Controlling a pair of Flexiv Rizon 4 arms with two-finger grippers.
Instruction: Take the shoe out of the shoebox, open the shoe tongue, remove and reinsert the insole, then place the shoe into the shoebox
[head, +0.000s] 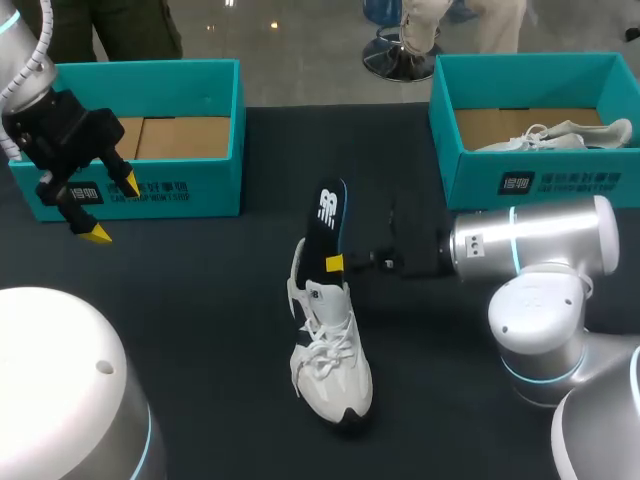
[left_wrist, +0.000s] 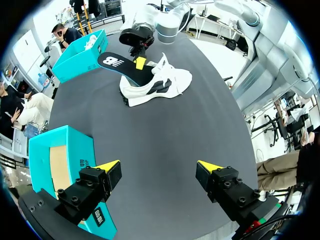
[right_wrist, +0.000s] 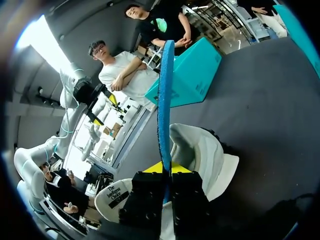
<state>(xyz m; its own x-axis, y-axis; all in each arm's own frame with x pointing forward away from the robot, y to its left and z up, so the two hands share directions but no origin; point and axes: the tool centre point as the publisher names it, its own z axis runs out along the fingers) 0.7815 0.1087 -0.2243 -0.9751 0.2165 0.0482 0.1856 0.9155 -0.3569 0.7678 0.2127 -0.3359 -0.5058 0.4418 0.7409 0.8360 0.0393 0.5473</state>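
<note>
Shoe out on the surface — insole gripped by the right arm.
White shoe (head: 330, 365) sits mid-surface toward the near edge, toe nearest. Right fingers (head: 335, 263) are pinched narrow on the black insole (head: 330, 212), which stands up from the shoe's opening. Left fingers (head: 96, 233) are spread wide, holding nothing, by the teal shoebox (head: 190, 190) at the far left corner — second shoebox (head: 480, 180) at the far right corner holds another shoe (head: 555, 135).

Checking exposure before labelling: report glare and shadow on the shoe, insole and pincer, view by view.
Head view: white shoe bright against the dark table, no glare. Left wrist view: insole evenly lit. Right wrist view: right pincer dark, no glare.
</note>
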